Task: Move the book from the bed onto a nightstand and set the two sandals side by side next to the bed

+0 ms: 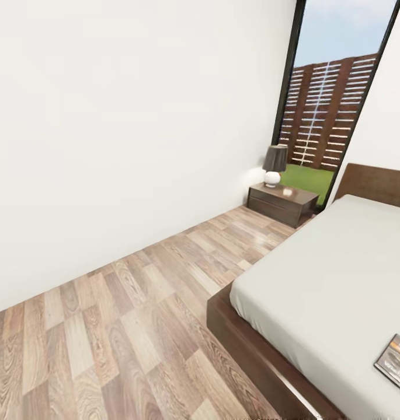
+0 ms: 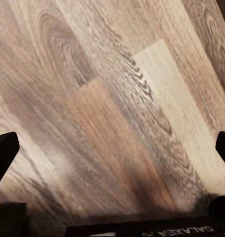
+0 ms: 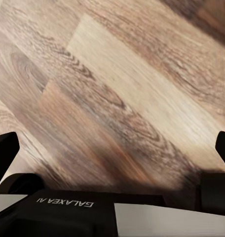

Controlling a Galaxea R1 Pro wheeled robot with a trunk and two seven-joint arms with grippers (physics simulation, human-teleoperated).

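Wide strip of plank floor (image 1: 124, 326) runs btwn white wall (image 1: 118, 116) and bed (image 1: 334, 280) up to nightstand (image 1: 281, 204) w/ lamp (image 1: 274, 165) by window (image 1: 334, 99). Book (image 1: 396, 362) lies flat on mattress at its near right, cut by frame edge, long axis diagonal; dark cover, white lettering. Left gripper (image 2: 112, 148) and right gripper (image 3: 112, 148) both spread wide, holding nothing, over floor.

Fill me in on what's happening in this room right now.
Nothing is being handled yet. The book lies on the bed, near its edge. A nightstand with a lamp on it stands by the window. Both wrist views look down at the wood floor; the left end effector and right end effector are open and empty.
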